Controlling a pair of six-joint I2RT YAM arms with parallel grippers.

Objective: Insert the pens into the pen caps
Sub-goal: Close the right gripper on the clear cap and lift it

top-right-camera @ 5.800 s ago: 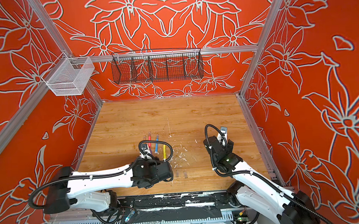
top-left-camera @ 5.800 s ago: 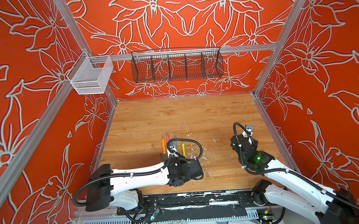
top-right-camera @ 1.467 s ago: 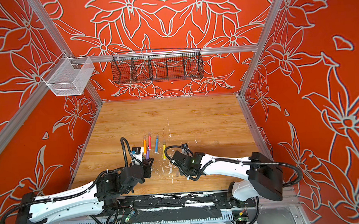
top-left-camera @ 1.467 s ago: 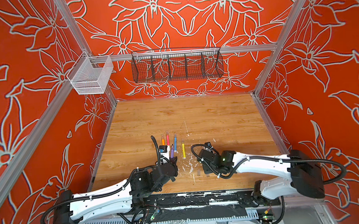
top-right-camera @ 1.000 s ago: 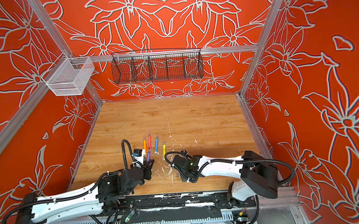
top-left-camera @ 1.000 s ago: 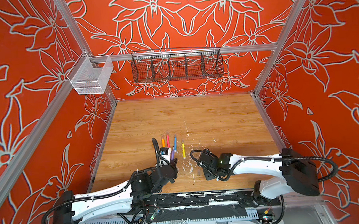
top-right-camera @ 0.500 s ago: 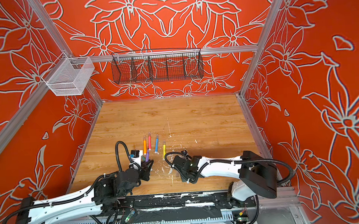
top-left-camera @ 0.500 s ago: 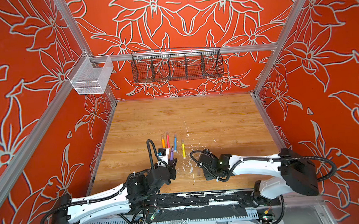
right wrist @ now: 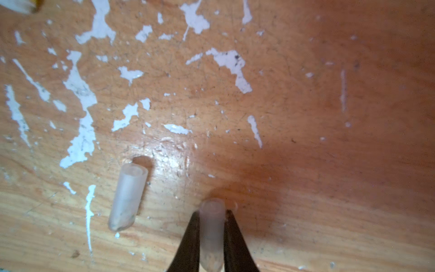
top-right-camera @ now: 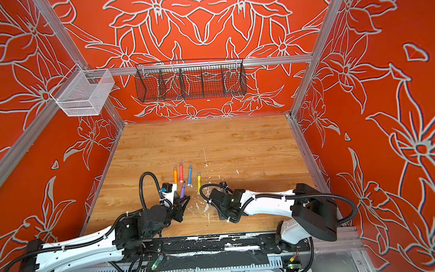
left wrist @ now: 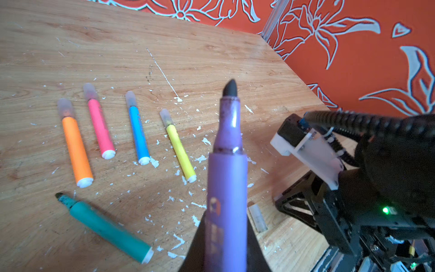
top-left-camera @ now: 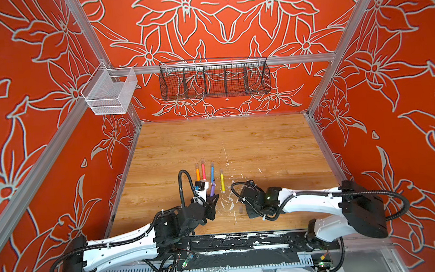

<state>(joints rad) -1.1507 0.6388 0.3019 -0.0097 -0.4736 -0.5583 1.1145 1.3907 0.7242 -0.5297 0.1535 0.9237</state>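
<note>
My left gripper [left wrist: 226, 213] is shut on a purple pen [left wrist: 227, 179], which is uncapped with its dark tip pointing away from the wrist; in a top view the pen [top-left-camera: 212, 190] sticks out just in front of the row. My right gripper [right wrist: 211, 213] is shut on a translucent pen cap [right wrist: 211, 233], low over the table. Another cap [right wrist: 128, 195] lies loose beside it. Orange [left wrist: 76, 150], pink-red [left wrist: 101, 128], blue [left wrist: 138, 134] and yellow [left wrist: 180, 152] pens lie in a row with caps on. An uncapped green pen [left wrist: 108, 229] lies near them.
White paint-like flecks [right wrist: 81, 122] cover the wooden table [top-left-camera: 263, 149] around the pens. A black wire basket [top-left-camera: 214, 78] hangs on the back wall and a white mesh basket [top-left-camera: 109, 92] on the left wall. Orange walls enclose three sides.
My right gripper has shut on the pen cap near the table's front middle. The left arm has drawn back slightly, still holding the purple pen.
</note>
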